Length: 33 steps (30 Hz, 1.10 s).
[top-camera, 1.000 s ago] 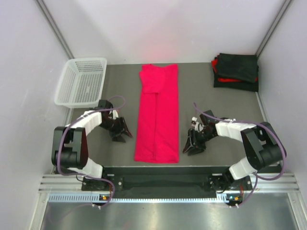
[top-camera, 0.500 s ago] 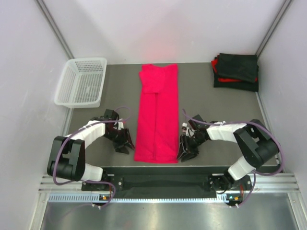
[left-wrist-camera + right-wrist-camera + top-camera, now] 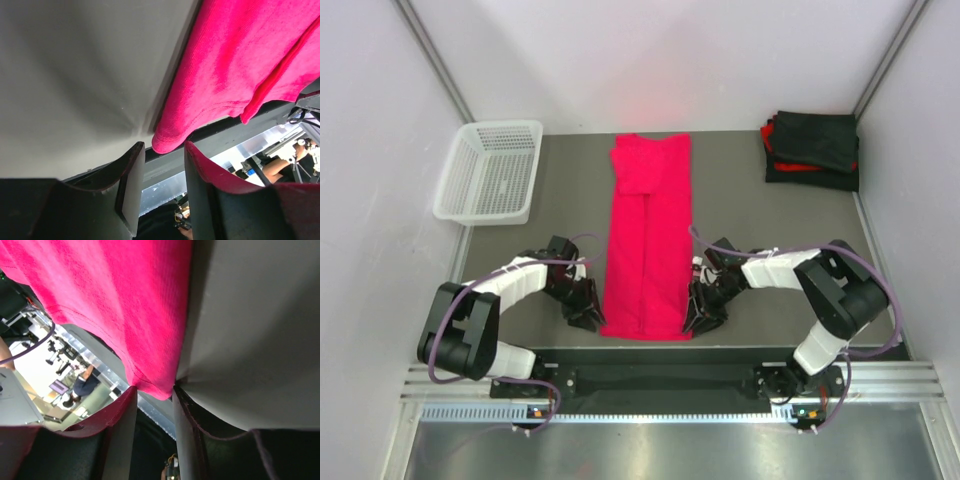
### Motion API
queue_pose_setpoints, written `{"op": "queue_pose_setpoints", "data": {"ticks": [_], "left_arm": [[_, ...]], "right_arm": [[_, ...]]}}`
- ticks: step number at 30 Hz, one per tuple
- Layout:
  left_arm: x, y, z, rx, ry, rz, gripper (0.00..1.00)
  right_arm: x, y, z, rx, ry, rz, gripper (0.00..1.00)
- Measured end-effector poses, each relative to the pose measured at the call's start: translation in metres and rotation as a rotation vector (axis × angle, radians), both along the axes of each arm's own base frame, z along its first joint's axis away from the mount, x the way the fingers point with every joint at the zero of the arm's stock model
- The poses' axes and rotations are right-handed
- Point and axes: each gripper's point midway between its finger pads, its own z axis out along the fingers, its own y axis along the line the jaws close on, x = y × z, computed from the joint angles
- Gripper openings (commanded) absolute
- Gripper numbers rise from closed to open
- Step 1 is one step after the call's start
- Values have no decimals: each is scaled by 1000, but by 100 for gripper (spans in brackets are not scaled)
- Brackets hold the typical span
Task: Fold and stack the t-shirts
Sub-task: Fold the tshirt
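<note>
Near the grey surface's [image 3: 550, 200] front edge, left tool [image 3: 588, 319] and right tool [image 3: 693, 321] gape open around the folded bright red cloth t-shirt's [image 3: 648, 250] corners.

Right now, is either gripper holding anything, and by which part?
Nothing looks clamped yet. The left gripper and right gripper each straddle a near hem corner of the red t-shirt, jaws open.

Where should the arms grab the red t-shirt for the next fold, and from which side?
Take the red t-shirt by its two near hem corners, left gripper from the left, right gripper from the right. It lies flat as a long narrow strip, and those corners sit by the table's near edge, open to the jaws.
</note>
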Motion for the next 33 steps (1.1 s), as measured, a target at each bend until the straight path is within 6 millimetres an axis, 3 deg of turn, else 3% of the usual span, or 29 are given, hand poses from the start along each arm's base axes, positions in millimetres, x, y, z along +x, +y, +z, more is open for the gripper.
{"op": "queue_pose_setpoints", "data": {"ticks": [3,7,8,9,10,11,21,23,27,33], "left_arm": [[-2,-1,-1,0,2,-6,41],[-2,-3,-4,-8,5,-9,28],[-2,-4,-5,-12,6,-9,20],[-2,-5,-5,-17,9,-8,17],[-2,-6,-6,-22,11,-7,5],[-3,-6,-6,-25,13,-5,0],[4,-11,1,-56,-5,-18,0],[15,-13,10,-66,-35,-25,0],[55,-20,35,-94,-150,-36,0],[102,-27,55,-101,-256,-51,0]], "right_arm": [[0,4,0,3,12,6,34],[0,5,-1,6,16,9,30],[0,5,-1,5,14,10,27],[0,5,-1,2,10,9,13],[1,5,-2,2,2,12,6],[2,5,-3,-1,-3,11,3],[14,-7,-6,-14,-24,-17,0],[24,-14,-3,-18,-29,-38,0],[59,-19,14,3,-102,-67,0],[126,-17,53,57,-283,-90,0]]}}
